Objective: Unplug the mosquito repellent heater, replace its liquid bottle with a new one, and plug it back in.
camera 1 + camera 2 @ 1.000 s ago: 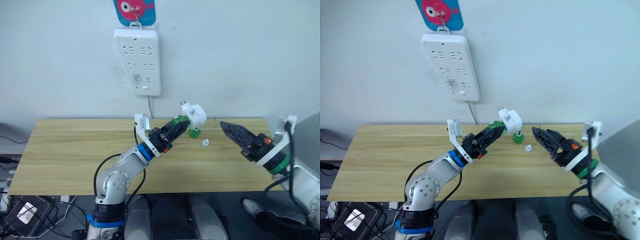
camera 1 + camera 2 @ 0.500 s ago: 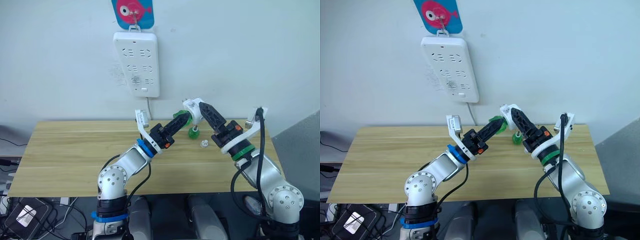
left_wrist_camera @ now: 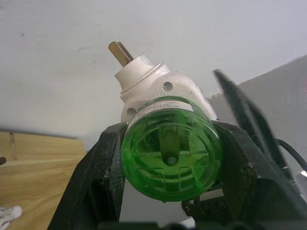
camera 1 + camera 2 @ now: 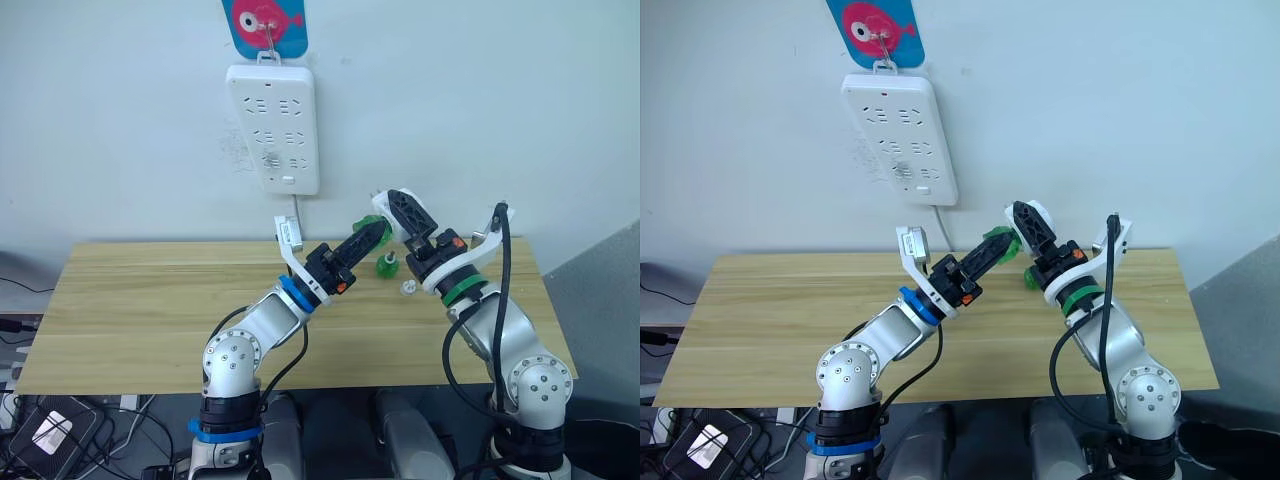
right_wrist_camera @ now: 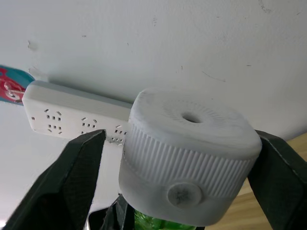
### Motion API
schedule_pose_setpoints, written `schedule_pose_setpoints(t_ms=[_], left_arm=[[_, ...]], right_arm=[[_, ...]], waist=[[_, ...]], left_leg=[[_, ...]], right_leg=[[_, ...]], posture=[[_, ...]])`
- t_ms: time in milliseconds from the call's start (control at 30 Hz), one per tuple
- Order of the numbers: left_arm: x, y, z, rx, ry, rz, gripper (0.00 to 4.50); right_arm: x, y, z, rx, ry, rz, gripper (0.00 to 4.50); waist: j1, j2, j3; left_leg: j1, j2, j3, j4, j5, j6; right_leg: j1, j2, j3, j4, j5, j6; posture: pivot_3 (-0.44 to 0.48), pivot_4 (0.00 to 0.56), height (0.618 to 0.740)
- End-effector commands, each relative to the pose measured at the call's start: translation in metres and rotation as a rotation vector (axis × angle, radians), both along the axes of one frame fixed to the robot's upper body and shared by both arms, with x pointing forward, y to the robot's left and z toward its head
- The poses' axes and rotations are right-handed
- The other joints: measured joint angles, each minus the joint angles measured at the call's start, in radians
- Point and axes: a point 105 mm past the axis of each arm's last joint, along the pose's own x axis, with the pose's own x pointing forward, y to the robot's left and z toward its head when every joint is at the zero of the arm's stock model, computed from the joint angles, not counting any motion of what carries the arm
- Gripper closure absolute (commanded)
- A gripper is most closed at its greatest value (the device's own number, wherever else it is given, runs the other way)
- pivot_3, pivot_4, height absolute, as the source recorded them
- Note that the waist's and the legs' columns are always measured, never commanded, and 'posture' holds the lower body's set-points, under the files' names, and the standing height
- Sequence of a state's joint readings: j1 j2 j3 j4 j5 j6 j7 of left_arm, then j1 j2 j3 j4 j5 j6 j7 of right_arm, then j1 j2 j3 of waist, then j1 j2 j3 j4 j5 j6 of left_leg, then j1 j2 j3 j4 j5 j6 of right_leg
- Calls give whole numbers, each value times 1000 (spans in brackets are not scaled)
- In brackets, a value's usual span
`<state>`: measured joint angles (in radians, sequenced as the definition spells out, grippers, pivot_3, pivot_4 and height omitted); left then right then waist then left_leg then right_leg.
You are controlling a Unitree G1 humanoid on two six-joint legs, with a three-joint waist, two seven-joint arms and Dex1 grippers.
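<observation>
The mosquito repellent heater (image 5: 189, 151) is up in the air over the table (image 4: 140, 300), below the power strip (image 4: 273, 125) at about 4 o'clock. The left gripper (image 3: 165, 158) squeezes the old one (image 3: 169, 154), the green bottle stuck in the heater. The right gripper (image 5: 187, 153) is still wide open around the heater's sides, just closing, though its tips are hard to see. The other green bottle (image 4: 388, 265) sits on the table. To do this well, one gripper should hold steady while the other twists slowly, keeping the bottle straight.
</observation>
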<state>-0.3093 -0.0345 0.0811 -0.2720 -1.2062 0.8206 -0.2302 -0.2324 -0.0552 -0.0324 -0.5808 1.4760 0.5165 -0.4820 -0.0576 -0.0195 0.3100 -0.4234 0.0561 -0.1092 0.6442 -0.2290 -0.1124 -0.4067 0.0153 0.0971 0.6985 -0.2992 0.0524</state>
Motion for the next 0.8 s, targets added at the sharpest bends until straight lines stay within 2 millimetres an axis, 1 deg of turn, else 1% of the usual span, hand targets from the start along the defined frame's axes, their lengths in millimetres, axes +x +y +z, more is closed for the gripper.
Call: schedule_pose_setpoints(t_ms=[33, 67, 233, 433, 500, 600, 633, 733, 800], left_arm=[[-8, -6, 8, -4, -40, -33, 2173], [-8, -6, 8, -3, -41, -38, 2173], [-14, -8, 5, 4, -37, -78, 2173], [-11, -3, -1, 45, -25, -69, 2173], [-11, 0, -4, 100, -59, -66, 1441], [-12, 5, -11, 214, -118, -42, 668], [-15, 10, -13, 267, -156, -35, 276], [-26, 26, -22, 440, -256, -28, 264], [-29, 39, -24, 508, -288, -5, 264]], right_arm=[[-6, 4, 16, 46, -63, 27, 1296], [-6, 4, 16, 55, -61, 27, 1413], [-8, 10, 14, 68, -56, 48, 1415], [-11, 11, 14, 71, -64, 64, 1431], [-12, 10, 14, 66, -67, 66, 1431], [-13, 7, 13, 55, -74, 61, 1456], [-14, 5, 13, 13, -93, 62, 1457], [-17, 1, 13, -130, -159, 67, 1458], [-19, -1, 15, -247, -224, 78, 1458]], waist=[[0, 0, 0], [0, 0, 0], [0, 0, 0], [0, 0, 0], [-1, 0, 0], [-1, 0, -1], [-1, 0, -1], [-1, 1, -1], [0, 1, -1]], left_leg=[[0, 0, 0, 0, 0, 0], [0, 0, 0, 0, 0, 0], [0, 0, 0, 0, 0, 0], [0, 0, 0, 0, 0, 0], [0, 0, 0, 0, 0, 0], [0, 0, 0, 0, 0, 0], [0, 0, 0, 0, 0, 0], [0, 0, 0, -1, 0, 0], [0, 1, 0, -2, 0, 0]], right_leg=[[0, 0, 0, 0, 0, 0], [0, 0, 0, 0, 0, 0], [0, 0, 0, 0, 0, 0], [0, 0, 0, 0, 0, 0], [0, 0, 0, 0, 0, 0], [0, 0, 0, 0, 0, 0], [0, 0, 0, 0, 0, 0], [-1, 0, 0, 0, 0, 0], [-1, 0, 0, 0, 0, 0]], posture=[[-69, 251, 740], [-68, 251, 740], [-68, 250, 740], [-67, 250, 740], [-67, 250, 740], [-61, 250, 740], [-60, 251, 740], [-49, 254, 740], [-35, 255, 740]])
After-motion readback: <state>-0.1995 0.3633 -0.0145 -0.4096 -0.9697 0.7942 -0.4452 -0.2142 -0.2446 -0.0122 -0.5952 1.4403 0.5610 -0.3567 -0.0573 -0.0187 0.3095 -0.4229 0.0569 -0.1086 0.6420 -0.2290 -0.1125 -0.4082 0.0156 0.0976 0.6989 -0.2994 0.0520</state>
